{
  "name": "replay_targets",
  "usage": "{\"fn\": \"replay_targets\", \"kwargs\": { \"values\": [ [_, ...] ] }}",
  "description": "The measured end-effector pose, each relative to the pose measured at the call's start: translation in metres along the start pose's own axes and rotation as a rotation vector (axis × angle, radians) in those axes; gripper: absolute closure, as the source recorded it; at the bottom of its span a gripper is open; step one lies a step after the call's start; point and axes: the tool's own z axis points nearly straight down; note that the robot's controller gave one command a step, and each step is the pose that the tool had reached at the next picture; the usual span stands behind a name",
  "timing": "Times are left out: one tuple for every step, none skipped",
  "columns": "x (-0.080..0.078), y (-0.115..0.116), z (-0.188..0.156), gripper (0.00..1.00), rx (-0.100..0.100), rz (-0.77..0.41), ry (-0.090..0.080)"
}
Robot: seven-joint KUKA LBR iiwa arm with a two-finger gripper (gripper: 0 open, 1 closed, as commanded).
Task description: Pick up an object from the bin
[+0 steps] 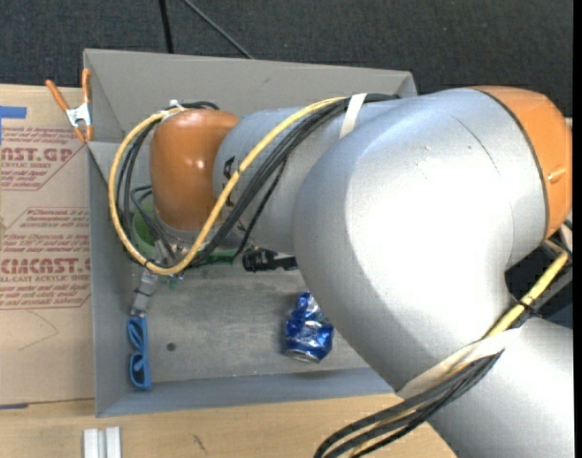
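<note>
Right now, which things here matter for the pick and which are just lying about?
For the pick: arm; its orange wrist cover, low over the left of the bin; green thing beneath it, mostly hidden, possibly the target.

Lying about: crumpled blue can, front middle; long blue thing, front-left corner; small grey piece above it; black piece mid-bin.

Robotics lab: industrial arm (pixel 415 218) with cable bundle (pixel 224 194) over grey metal bin (pixel 234 76), dark carpet floor (pixel 367 17).
</note>
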Motion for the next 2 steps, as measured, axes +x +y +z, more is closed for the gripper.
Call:
{"fn": "replay_targets", "kwargs": {
  "values": [
    [-0.003,0.003,-0.006,1.0,-0.013,0.001,-0.012],
    [-0.004,0.005,-0.059,1.0,-0.004,-0.001,-0.003]
  ]
}}
